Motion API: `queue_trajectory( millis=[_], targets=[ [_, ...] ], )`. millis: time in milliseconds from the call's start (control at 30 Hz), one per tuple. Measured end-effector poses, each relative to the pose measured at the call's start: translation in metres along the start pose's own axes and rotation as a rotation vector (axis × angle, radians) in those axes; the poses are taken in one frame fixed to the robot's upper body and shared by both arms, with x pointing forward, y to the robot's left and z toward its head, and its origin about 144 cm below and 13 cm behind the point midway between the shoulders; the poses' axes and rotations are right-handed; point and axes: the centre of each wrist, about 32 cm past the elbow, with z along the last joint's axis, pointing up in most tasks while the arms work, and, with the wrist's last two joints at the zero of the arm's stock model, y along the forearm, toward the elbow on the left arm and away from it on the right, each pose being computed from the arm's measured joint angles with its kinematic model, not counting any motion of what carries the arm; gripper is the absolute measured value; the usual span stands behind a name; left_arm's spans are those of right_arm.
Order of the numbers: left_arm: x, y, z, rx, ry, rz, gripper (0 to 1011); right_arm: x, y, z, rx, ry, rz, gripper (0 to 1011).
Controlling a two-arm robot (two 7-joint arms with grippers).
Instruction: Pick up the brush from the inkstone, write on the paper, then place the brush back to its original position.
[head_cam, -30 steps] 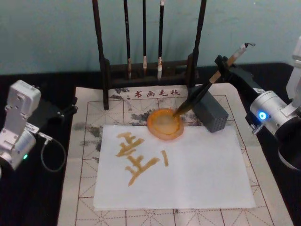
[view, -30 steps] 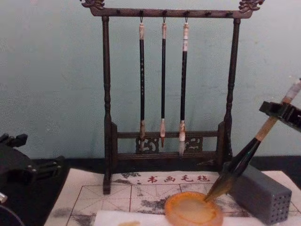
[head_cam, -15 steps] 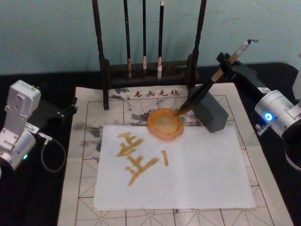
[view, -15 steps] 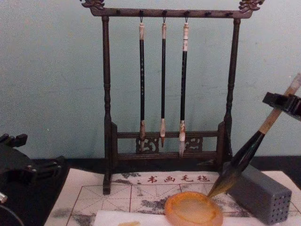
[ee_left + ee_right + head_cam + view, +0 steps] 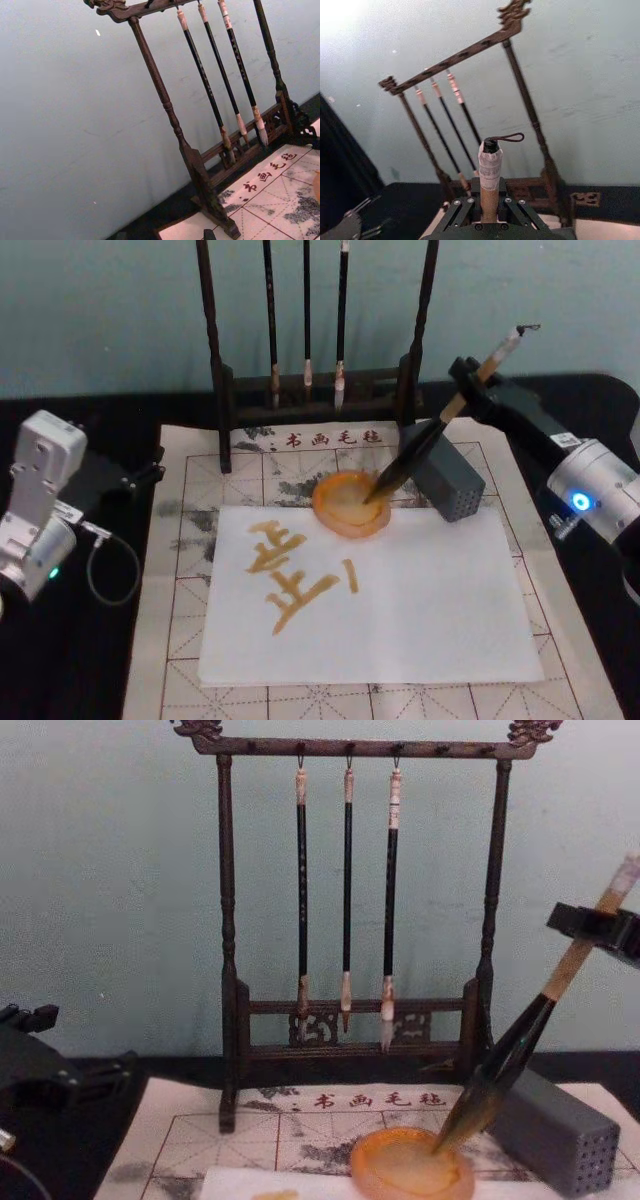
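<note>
The right gripper point(image 5: 468, 380), fingers clamped on the brush point(image 5: 412, 452) handle, had lowered its tuft from the rim into the inkstone point(image 5: 338, 518). With the paper point(image 5: 430, 610) only partly written, likely more writing remained. The left gripper point(image 5: 135, 478) idled far left.

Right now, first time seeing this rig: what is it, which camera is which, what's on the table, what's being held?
It is a robot with two arms. There are four cameras: the head looks down, the chest looks across the table, and one sits on each wrist. The right gripper is shut on the brush, which is tilted with its tuft tip down in the orange inkstone. The left gripper sits parked at the table's left. On a gridded felt mat lies the paper with amber strokes. A grey block sits beside the inkstone. Behind stands a rack with three thin brushes hanging.
</note>
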Motion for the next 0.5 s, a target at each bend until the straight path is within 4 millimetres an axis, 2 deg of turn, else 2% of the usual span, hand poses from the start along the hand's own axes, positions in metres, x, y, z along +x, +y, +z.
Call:
queue_trajectory(
  millis=[500],
  targets=[
    [0.000, 0.000, 0.000, 0.000, 0.000, 0.000, 1001, -0.008, -0.015, -0.011, -0.051, -0.074, 0.133, 195]
  ],
)
